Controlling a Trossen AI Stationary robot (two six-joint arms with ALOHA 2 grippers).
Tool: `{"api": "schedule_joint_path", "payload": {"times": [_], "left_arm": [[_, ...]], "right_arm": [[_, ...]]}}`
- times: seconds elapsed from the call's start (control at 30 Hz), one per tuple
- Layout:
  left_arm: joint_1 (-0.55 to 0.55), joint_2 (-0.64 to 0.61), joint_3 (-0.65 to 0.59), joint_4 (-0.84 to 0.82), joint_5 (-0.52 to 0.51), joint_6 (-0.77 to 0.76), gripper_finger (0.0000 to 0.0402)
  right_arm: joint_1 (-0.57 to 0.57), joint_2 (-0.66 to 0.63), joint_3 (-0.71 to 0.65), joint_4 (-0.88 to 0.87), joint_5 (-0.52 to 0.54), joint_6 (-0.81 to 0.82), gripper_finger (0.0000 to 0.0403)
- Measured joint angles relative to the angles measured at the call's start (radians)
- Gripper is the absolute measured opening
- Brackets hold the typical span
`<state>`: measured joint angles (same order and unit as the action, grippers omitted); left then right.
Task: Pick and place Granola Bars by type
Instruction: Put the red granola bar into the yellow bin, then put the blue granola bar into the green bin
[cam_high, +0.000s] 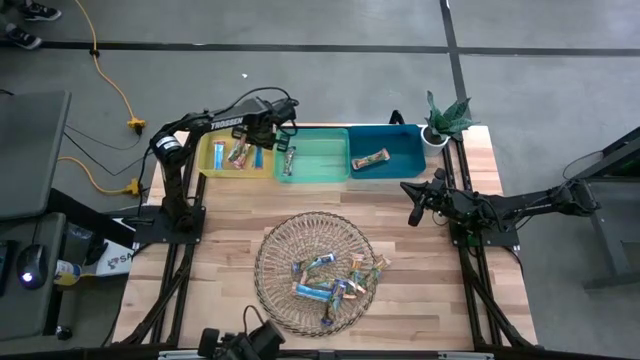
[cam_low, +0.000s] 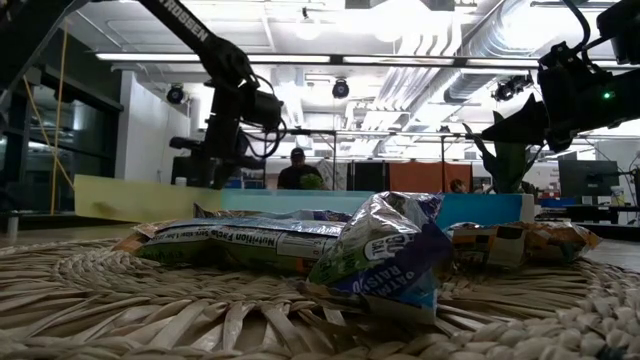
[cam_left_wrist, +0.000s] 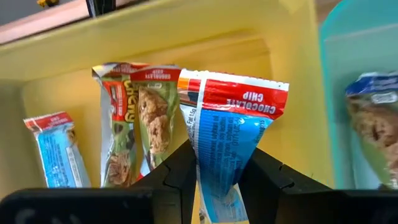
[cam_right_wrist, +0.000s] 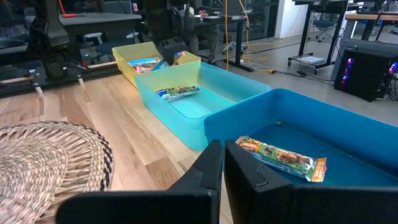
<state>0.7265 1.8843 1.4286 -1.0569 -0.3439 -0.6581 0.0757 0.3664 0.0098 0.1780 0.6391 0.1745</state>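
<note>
Blue-and-red wrapper, pinched between the fingers of the left gripper (cam_left_wrist: 217, 180), hanging over the yellow bin (cam_high: 212, 165): a chocolate chip bar (cam_left_wrist: 225, 134) ready to go down. Best to lower a little further before letting go, aiming for the bare patch of bin floor beside the green chewy bar (cam_left_wrist: 137, 121) and the small light-blue bar (cam_left_wrist: 59, 149) already lying there, so nothing lands on the rim or slips into the green bin (cam_high: 315, 158) next door. Then open fully and lift straight up, clear of the wall. Right gripper (cam_right_wrist: 217, 180) pressed shut on nothing, parked low over the counter (cam_high: 230, 210) near the blue bin (cam_high: 400, 158), where one tan bar (cam_right_wrist: 283, 157) lies. More bars (cam_high: 330, 280) heaped on the wicker plate (cam_high: 275, 250), waiting their turn. Pale wooden planks for the counter, a small potted plant (cam_high: 445, 118) at its far corner. Grey floor around, an orange cable (cam_high: 110, 85) trailing across it; beyond, an open workshop with desks, ceiling ducts and a person (cam_low: 297, 170) far off.
</note>
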Motion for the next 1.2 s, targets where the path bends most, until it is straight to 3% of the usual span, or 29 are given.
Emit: {"api": "schedule_joint_path", "payload": {"times": [0.33, 0.8, 1.07, 1.2], "left_arm": [[0.019, 0.000, -0.069, 0.048, 0.050, 0.073, 0.0109], [0.019, -0.012, -0.069, 0.088, 0.067, 0.112, 0.0210], [0.019, -0.161, -0.069, 0.185, 0.074, 0.158, 0.0217], [0.013, -0.269, -0.069, 0.252, 0.178, 0.245, 0.0217]], "right_arm": [[0.000, 0.000, 0.000, 0.000, 0.000, 0.000, 0.0000], [0.000, 0.000, 0.000, 0.000, 0.000, 0.000, 0.0000], [0.000, 0.000, 0.000, 0.000, 0.000, 0.000, 0.0000], [0.000, 0.000, 0.000, 0.000, 0.000, 0.000, 0.0000]]}}
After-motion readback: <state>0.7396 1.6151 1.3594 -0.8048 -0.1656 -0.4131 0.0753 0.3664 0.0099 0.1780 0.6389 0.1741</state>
